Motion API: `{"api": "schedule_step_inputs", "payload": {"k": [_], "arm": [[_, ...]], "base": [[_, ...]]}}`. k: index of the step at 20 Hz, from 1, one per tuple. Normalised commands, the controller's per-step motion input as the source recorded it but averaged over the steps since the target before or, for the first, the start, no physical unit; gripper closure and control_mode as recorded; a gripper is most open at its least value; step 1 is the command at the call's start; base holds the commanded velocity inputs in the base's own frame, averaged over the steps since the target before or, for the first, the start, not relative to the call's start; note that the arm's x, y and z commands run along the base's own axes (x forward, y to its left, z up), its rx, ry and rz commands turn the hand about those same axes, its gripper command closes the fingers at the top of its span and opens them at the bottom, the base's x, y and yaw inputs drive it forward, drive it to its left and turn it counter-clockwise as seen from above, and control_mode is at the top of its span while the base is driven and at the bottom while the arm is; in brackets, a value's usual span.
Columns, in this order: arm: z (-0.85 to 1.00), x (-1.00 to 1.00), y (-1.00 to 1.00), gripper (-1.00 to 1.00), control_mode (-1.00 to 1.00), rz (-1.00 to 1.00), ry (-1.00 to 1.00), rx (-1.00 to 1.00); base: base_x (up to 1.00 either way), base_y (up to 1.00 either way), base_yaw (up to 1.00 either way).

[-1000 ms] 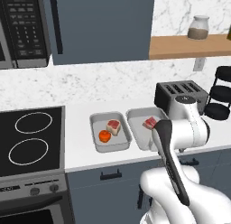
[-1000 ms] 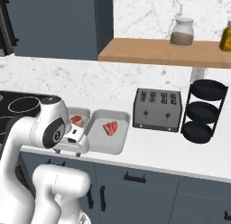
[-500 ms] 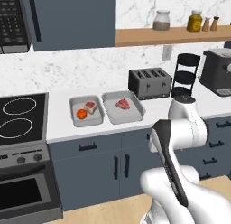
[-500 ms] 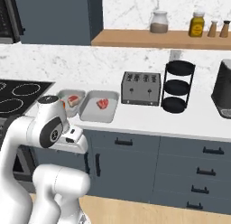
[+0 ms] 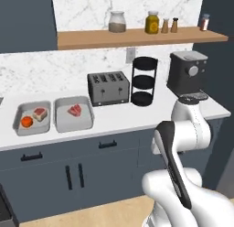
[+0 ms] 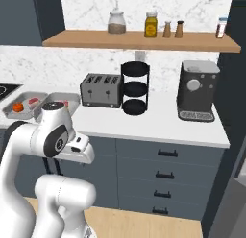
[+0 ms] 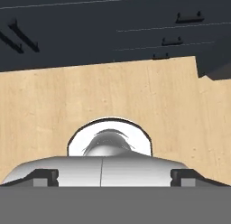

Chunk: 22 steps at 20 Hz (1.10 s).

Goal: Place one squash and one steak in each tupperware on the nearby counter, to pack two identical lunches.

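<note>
On the white counter two light-grey tupperware stand side by side at the far left. The left tupperware holds an orange squash and a steak with a cream edge. The right tupperware holds a flat pinkish-red steak. In the right base view the squash and a steak lie in the left tupperware, and my arm partly hides the other tupperware. My gripper is open and empty, folded low in front of the cabinets and pointing down at the wooden floor.
A toaster, a black tiered rack and a coffee machine stand along the counter's back. A wooden wall shelf carries jars. Dark drawers sit under the counter. A dark tall unit closes the right end.
The base has driven back and to the right, so the whole scene has slid left and looks smaller. The food and containers lie as before. The gripper stays open.
</note>
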Motion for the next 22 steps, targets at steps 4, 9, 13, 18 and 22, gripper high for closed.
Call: {"api": "schedule_step_inputs", "payload": {"k": [4, 9, 13, 18, 22], "arm": [[0.00, 0.00, 0.00, -1.00, 1.00, 0.00, 0.00, 0.00], [0.00, 0.00, 0.00, -1.00, 1.00, 0.00, 0.00, 0.00], [0.00, 0.00, 0.00, -1.00, 1.00, 0.00, 0.00, 0.00], [0.00, 0.00, 0.00, -1.00, 1.00, 0.00, 0.00, 0.00], [0.00, 0.00, 0.00, -1.00, 1.00, 0.00, 0.00, 0.00]], "base": [[-0.30, -1.00, 0.00], [-0.24, -1.00, 0.00], [-0.13, -1.00, 0.00], [-0.01, -1.00, -0.01], [0.09, -1.00, -0.13]]}}
